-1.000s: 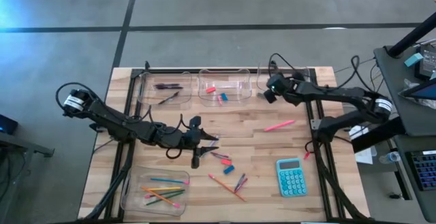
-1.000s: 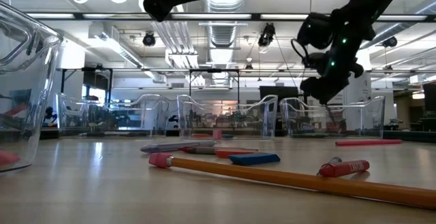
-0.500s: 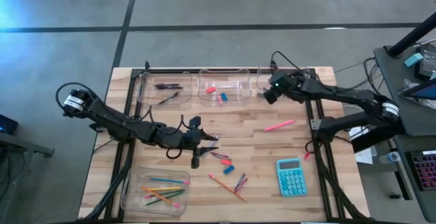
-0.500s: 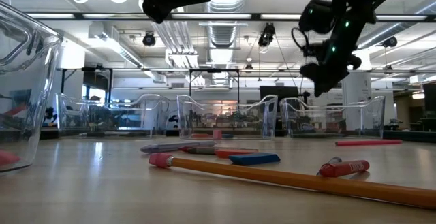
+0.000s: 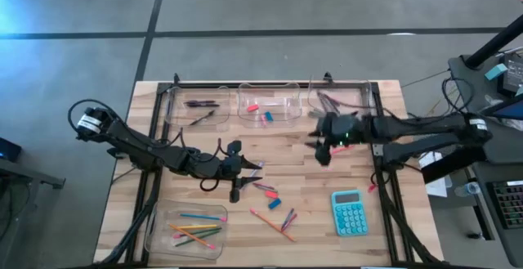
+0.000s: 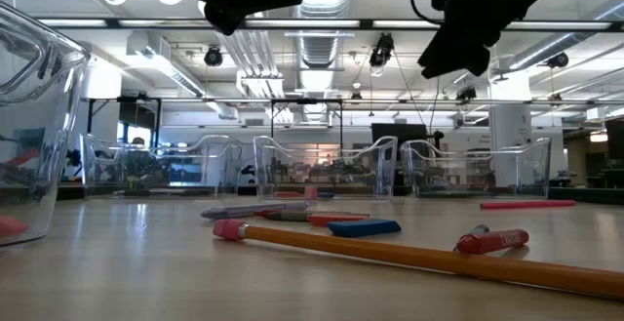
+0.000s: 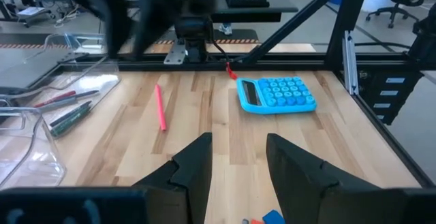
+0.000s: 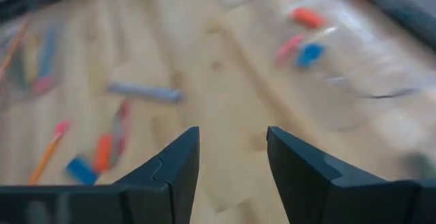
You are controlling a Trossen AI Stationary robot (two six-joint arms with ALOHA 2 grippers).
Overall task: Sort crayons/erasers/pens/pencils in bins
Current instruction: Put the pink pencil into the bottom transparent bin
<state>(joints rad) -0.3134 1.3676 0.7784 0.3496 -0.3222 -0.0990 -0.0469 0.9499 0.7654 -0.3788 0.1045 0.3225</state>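
My left gripper (image 5: 248,169) (image 7: 238,149) hovers open over the table's middle, left of a loose cluster: a blue eraser (image 5: 274,203), a long orange pencil (image 5: 272,223) and short crayons (image 5: 265,190). My right gripper (image 5: 319,145) (image 8: 231,142) hangs open and tilted down above the boards, just near the far right bin (image 5: 337,100), with nothing between its fingers. A pink stick (image 7: 160,107) lies on the wood close under it. The far left bin (image 5: 196,107) holds dark pens, the far middle bin (image 5: 268,105) holds erasers, and the near left bin (image 5: 186,230) holds pencils.
A teal calculator (image 5: 350,212) lies near the right front. Black frame rails (image 5: 377,138) run along both table sides. Bare wood lies between the far bins and the loose cluster.
My right gripper has swung away from above the far right bin toward the table's near edge and middle, rising and tipping flatter as it went. Crayons now show in that bin. My left gripper has kept still.
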